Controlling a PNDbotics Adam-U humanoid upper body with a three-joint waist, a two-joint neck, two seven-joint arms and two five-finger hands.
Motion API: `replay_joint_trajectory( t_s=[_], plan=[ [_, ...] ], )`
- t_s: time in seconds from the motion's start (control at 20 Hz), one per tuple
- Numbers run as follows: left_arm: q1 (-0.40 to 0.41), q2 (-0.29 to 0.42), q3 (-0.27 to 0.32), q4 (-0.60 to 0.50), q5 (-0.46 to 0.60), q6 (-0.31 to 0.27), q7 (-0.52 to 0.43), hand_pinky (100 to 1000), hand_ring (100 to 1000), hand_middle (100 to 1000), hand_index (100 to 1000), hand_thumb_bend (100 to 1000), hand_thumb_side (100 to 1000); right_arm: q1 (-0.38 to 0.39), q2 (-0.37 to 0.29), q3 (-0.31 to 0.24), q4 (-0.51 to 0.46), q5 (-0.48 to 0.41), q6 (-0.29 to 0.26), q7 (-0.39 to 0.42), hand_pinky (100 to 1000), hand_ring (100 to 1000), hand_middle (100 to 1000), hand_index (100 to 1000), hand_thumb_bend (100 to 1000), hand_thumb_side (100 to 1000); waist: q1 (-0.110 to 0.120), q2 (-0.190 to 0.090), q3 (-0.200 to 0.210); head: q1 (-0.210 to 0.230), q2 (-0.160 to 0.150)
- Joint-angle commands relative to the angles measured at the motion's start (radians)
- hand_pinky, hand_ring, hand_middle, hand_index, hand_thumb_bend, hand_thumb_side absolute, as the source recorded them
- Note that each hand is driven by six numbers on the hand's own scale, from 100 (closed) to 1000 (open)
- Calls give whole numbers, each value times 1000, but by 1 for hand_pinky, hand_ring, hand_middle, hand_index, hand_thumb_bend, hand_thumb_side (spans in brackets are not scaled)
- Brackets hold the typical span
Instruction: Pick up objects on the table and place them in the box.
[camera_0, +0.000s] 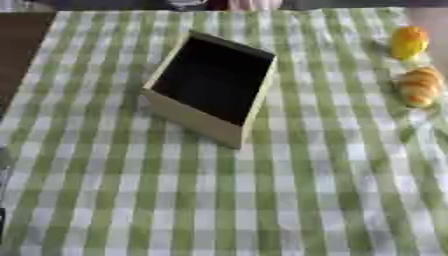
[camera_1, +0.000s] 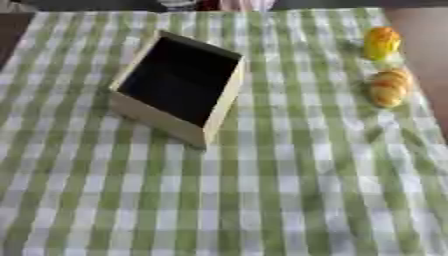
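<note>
A pale wooden box (camera_0: 194, 120) with a dark inside stands left of the table's middle, turned at an angle, and nothing shows in it. At the far right lies a yellow and orange object (camera_1: 381, 42). Just in front of it lies a golden-brown, ridged object (camera_1: 388, 87) that looks like a pastry. Only a sliver of my left gripper shows, at the left edge of the left eye view.
A green and white checked cloth (camera_0: 262, 200) covers the table. Dark bare table (camera_0: 19, 45) shows past the cloth's left edge. The cloth's right edge (camera_1: 418, 75) runs close to the two objects. Something pink and blurred (camera_0: 254, 4) sits at the far edge.
</note>
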Motion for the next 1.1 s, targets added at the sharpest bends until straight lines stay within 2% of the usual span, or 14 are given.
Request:
replay_joint_trajectory(
  t_s=[0.05, 0.4, 0.6, 0.7, 0.9, 1.0, 1.1],
  plan=[
    [-2, 16, 8, -16, 4, 1, -4, 676, 728, 811, 844, 230, 628, -12, -12, -1, -21, -7, -3, 5, 897, 849, 850, 944, 100, 568, -1, -25, 1, 1, 5],
    [1, 15, 8, -16, 5, 2, -5, 675, 729, 812, 844, 229, 629, -12, -15, 0, -21, -8, -2, 8, 897, 851, 850, 944, 100, 568, 0, -29, 1, 1, 10],
    [4, 16, 7, -16, 5, 3, -6, 675, 729, 813, 844, 227, 631, -17, -46, -2, -21, 6, 18, 11, 894, 855, 852, 942, 100, 523, -2, -29, 1, 4, 21],
    [7, 19, 7, -16, 3, 3, -6, 674, 729, 813, 844, 227, 631, -29, -89, -2, -21, 18, 48, 12, 891, 857, 853, 939, 100, 497, -5, -30, 0, 6, 26],
    [13, 28, 6, -16, 0, 5, -7, 674, 730, 814, 844, 225, 632, -83, -250, 18, -21, 54, 169, 31, 880, 868, 864, 933, 100, 449, -11, -32, -5, 11, 29],
    [17, 33, 4, -16, -2, 7, -8, 674, 730, 815, 844, 223, 634, -131, -343, 45, 7, 83, 230, 76, 873, 880, 877, 931, 100, 446, -14, -34, -8, 12, 28],
    [20, 36, 2, -16, -3, 8, -10, 674, 730, 815, 844, 222, 635, -195, -425, 80, 67, 114, 266, 146, 870, 892, 890, 931, 100, 447, -16, -35, -10, 11, 27]
  ],
)
